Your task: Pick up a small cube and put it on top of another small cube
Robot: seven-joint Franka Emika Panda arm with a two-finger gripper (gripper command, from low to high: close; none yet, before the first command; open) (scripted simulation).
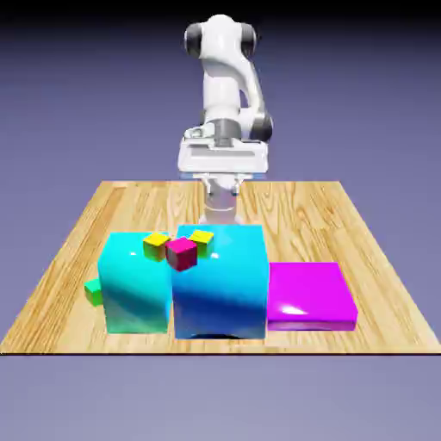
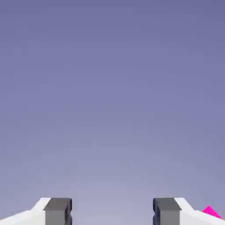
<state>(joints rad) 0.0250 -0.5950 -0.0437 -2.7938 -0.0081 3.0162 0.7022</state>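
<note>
- Gripper [image 2: 112, 212] open: tips at bottom edge, left and right of middle, wide gap, only backdrop between.
- Fingertips [image 2: 58, 212] dark grey, on white fingers [image 2: 188, 212] running out to the lower corners.
- Pink thing [image 2: 211, 212]: small pointed bit at bottom right, mostly cut off; can't tell what.
- Backdrop [image 2: 112, 96]: plain blue-violet, paler low down, fills the rest.

1. I count two cyan blocks [image 1: 220, 288], one wider.
2. I see one magenta slab [image 1: 310, 297], on the exterior view's right of the wider block.
3. I make out four small cubes: one green cube [image 1: 94, 292], two yellow cubes [image 1: 156, 247], one crimson cube [image 1: 181, 254].
</note>
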